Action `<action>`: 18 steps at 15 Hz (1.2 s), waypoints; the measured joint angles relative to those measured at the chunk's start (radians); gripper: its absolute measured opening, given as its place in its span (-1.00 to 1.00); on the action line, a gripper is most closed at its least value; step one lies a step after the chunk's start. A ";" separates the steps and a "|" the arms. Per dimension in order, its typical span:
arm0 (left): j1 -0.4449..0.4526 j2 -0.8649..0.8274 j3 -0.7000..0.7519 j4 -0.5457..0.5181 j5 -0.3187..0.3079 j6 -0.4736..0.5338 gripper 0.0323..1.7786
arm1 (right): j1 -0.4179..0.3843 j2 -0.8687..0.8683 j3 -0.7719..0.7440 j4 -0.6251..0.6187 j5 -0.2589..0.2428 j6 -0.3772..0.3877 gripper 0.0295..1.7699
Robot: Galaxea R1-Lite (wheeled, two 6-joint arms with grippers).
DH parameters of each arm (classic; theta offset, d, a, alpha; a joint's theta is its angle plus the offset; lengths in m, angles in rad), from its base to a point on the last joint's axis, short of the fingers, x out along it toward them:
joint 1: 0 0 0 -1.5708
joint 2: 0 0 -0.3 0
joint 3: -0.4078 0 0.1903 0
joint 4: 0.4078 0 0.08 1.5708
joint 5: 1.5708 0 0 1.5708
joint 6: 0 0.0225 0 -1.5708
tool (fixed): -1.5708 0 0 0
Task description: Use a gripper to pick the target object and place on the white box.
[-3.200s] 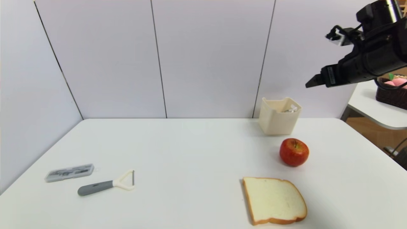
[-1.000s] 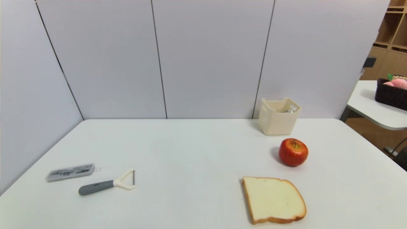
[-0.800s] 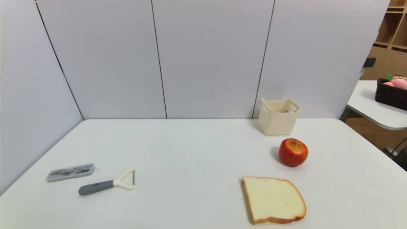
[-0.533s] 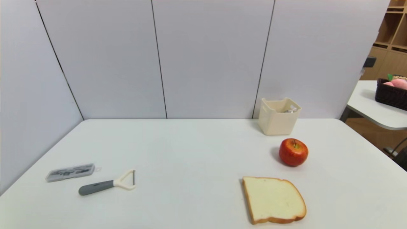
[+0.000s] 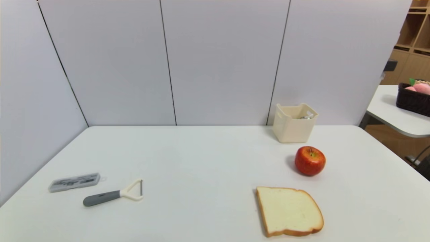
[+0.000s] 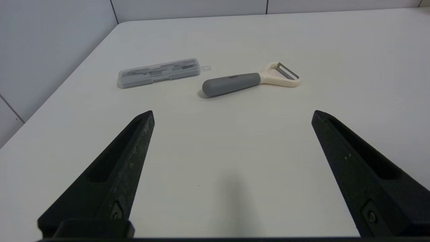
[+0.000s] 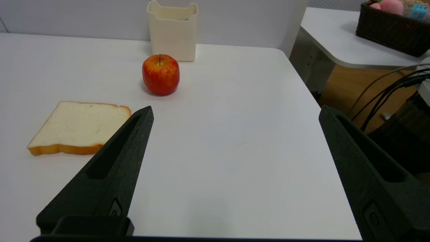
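The white box (image 5: 295, 129) stands at the table's back right, and it also shows far ahead in the right wrist view as the white box (image 7: 173, 37). Of the target object (image 5: 306, 116) only a clear, shiny bit shows inside the box, just above its rim. Neither arm appears in the head view. My left gripper (image 6: 232, 114) hangs open low over the table's near left, nothing between its fingers. My right gripper (image 7: 235, 109) is open and empty too, over the near right of the table.
A red apple (image 5: 310, 160) sits in front of the box, and a bread slice (image 5: 289, 211) lies nearer. At the left lie a grey clear case (image 5: 74, 182) and a peeler (image 5: 112, 195). A side table with a dark basket (image 5: 413, 99) stands to the right.
The right arm, raised at the upper right of the head view three seconds ago, has left that view. Over the last second nothing on the table has moved.
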 joint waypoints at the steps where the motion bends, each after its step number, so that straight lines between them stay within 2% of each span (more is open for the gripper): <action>1: 0.000 0.000 0.000 0.000 0.000 0.000 0.90 | -0.001 -0.009 0.041 -0.049 0.005 0.000 0.92; 3: 0.000 0.000 0.000 0.000 0.000 0.000 0.90 | 0.000 -0.027 0.100 -0.094 0.018 -0.005 0.92; 6: 0.000 0.000 0.000 0.000 0.000 0.000 0.90 | 0.003 -0.063 0.171 -0.103 0.087 -0.018 0.92; 11: 0.000 0.000 0.000 0.000 0.000 0.000 0.90 | 0.005 -0.125 0.238 -0.126 0.098 -0.036 0.92; 14: 0.000 0.000 0.000 0.000 0.000 0.000 0.90 | 0.006 -0.145 0.299 -0.220 0.099 -0.033 0.92; 18: 0.000 0.000 0.000 0.000 0.000 0.000 0.90 | 0.005 -0.155 0.351 -0.282 0.140 -0.036 0.92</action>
